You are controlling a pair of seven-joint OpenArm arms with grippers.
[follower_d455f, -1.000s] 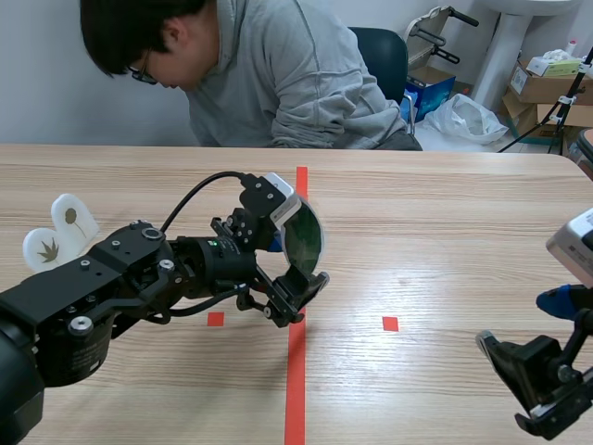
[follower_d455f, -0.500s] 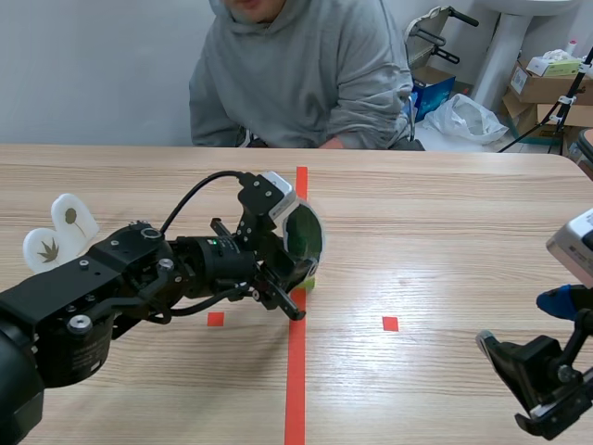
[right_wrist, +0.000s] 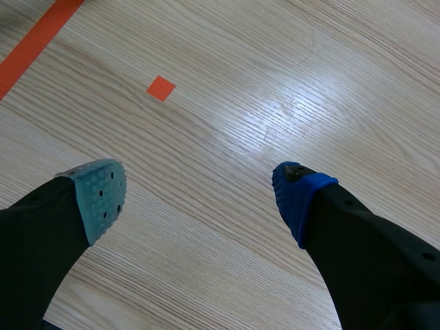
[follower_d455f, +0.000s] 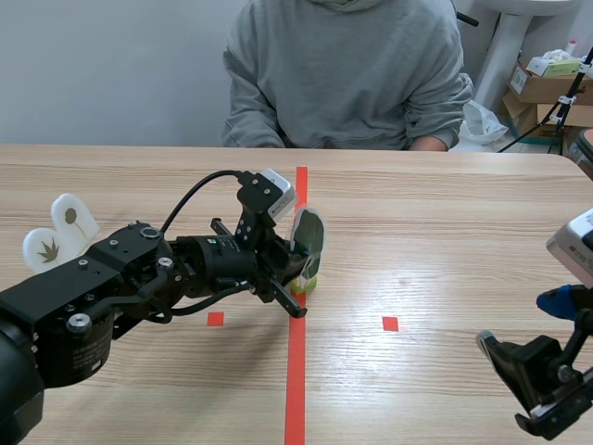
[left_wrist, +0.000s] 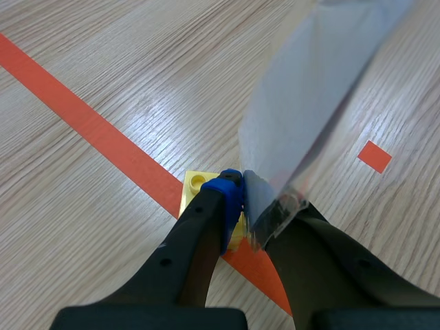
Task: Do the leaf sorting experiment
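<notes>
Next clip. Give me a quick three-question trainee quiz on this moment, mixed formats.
1. True or false: the right tool is open and holds nothing.
2. Fill in: the yellow block sits on the ____ tape line.
3. What does the left tool pinch? A) the laminated leaf card B) the yellow block C) nothing

Key: 1 true; 2 orange-red; 3 A.
</notes>
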